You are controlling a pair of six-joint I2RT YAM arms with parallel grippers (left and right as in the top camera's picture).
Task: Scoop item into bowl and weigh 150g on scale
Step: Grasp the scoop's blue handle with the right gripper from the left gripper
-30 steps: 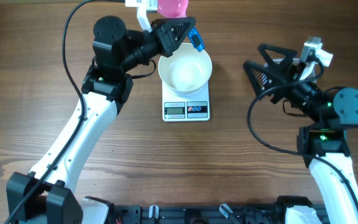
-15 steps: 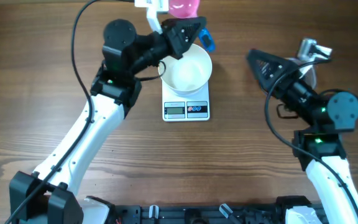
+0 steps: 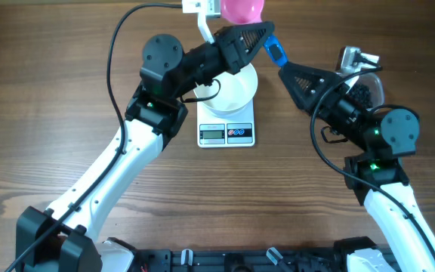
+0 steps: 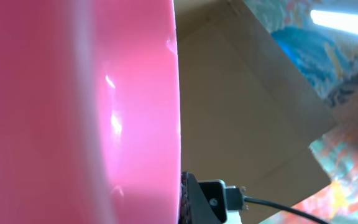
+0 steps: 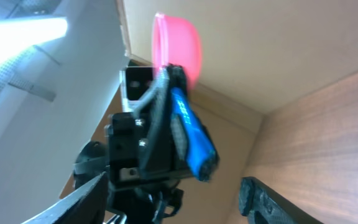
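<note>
Fingers of your left gripper (image 3: 263, 34) clamp the pink scoop (image 3: 240, 7), bowl (image 3: 236, 91) just below them; right gripper (image 3: 286, 73) fingers stand apart beside its blue handle (image 3: 276, 51).

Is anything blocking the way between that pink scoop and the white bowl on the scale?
Nothing visible does. In the overhead view the left hand holds the pink scoop just beyond the bowl; only that hand overhangs it. The right hand is off to the side.

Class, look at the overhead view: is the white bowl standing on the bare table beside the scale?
No, the white bowl rests on top of the scale, not beside it.
</note>
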